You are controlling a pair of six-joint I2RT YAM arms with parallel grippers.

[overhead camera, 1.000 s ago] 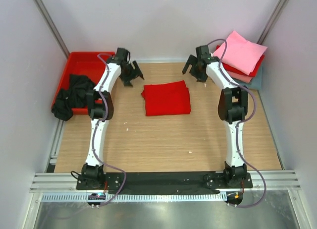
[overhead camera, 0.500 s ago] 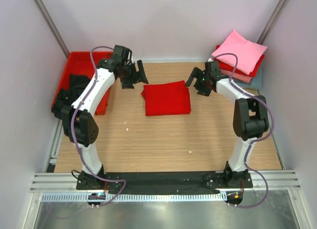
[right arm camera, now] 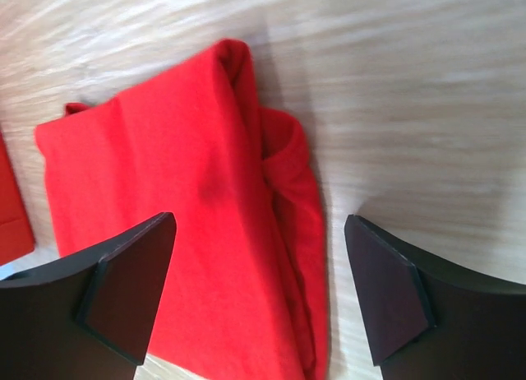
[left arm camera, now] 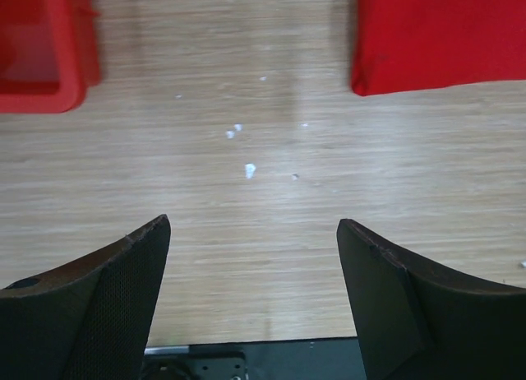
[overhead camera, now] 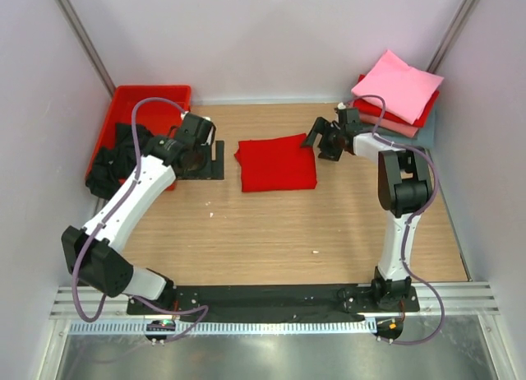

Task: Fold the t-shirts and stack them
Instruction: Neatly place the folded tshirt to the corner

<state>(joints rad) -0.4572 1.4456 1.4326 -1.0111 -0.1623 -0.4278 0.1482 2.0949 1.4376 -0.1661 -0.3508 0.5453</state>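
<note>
A folded bright red t-shirt (overhead camera: 277,164) lies mid-table; it also shows in the left wrist view (left arm camera: 436,34) and the right wrist view (right arm camera: 181,232). My left gripper (overhead camera: 210,159) is open and empty (left arm camera: 251,224), well above bare wood just left of the shirt. My right gripper (overhead camera: 317,141) is open and empty (right arm camera: 259,220), its jaws spanning the shirt's far right corner from above. A black t-shirt (overhead camera: 115,162) hangs out of the red tray (overhead camera: 152,96). A pink t-shirt (overhead camera: 399,84) tops a folded stack of a red (overhead camera: 427,110), a salmon (overhead camera: 393,125) and a grey-blue (overhead camera: 427,136) one at the back right.
The red plastic tray stands at the back left, its corner in the left wrist view (left arm camera: 41,59). Grey walls close in both sides and the back. Small white specks (left arm camera: 249,169) lie on the wooden table (overhead camera: 271,232).
My left arm has swung toward the near side and raised its gripper beside the shirt's left edge. My right gripper has moved nearer and lower to the shirt's far right corner.
</note>
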